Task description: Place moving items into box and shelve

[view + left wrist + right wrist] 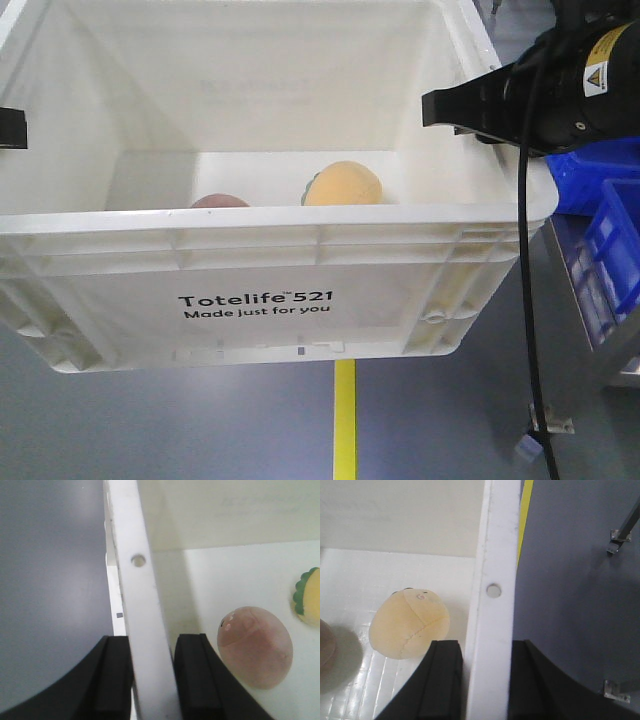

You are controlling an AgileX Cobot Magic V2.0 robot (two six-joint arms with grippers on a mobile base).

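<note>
The white box [250,255] printed "Totelife 521" hangs in the air over the grey floor, held by both arms. My left gripper [152,680] is shut on the box's left rim [142,605], one finger outside and one inside. My right gripper [487,680] is shut on the right rim [492,615] the same way; in the front view its black fingers [465,105] reach over the wall. Both moving items lie on the box floor: the pale yellow-orange one [343,185] [410,625] and the reddish-pink one [220,201] [255,647].
Blue plastic bins [600,215] stand on a metal rack at the right, close to the box's right corner. A yellow line [345,420] runs along the grey floor under the box. A black cable [525,300] hangs from the right arm.
</note>
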